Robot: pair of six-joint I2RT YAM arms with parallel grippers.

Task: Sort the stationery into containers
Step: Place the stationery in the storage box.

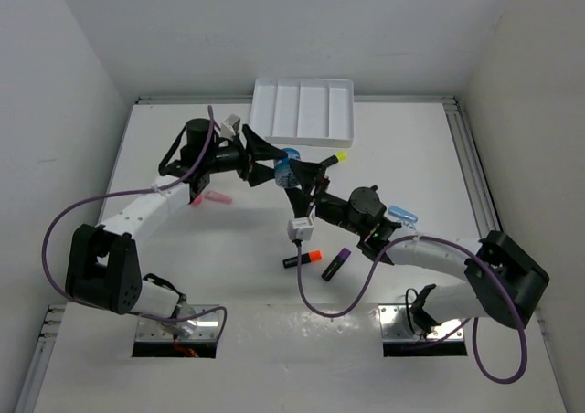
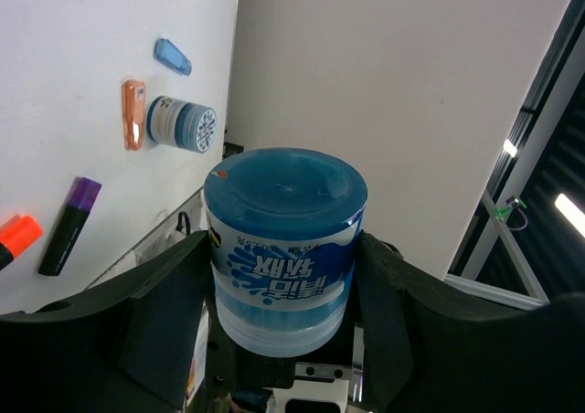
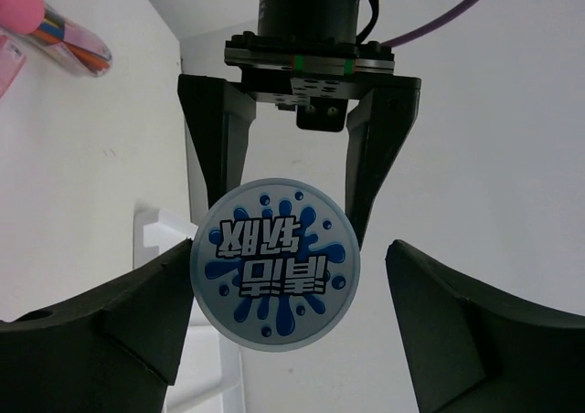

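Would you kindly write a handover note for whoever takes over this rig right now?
Left claw shut on a blue round jar; right claw open, flanking it.
White tray empty.
On the table: second blue jar, yellow highlighter, orange highlighter, purple highlighter, pink stick, peach stick, small blue piece.
Done: nothing sorted.
Left: everything into the tray.

Bright, even overhead light falls on the white table [image 1: 228, 248], leaving faint soft shadows and a glossy glare patch at its near edge, while in the left wrist view the blue round piece [image 2: 283, 248] is sharp and strip lamps [image 2: 567, 214] blow out at right.
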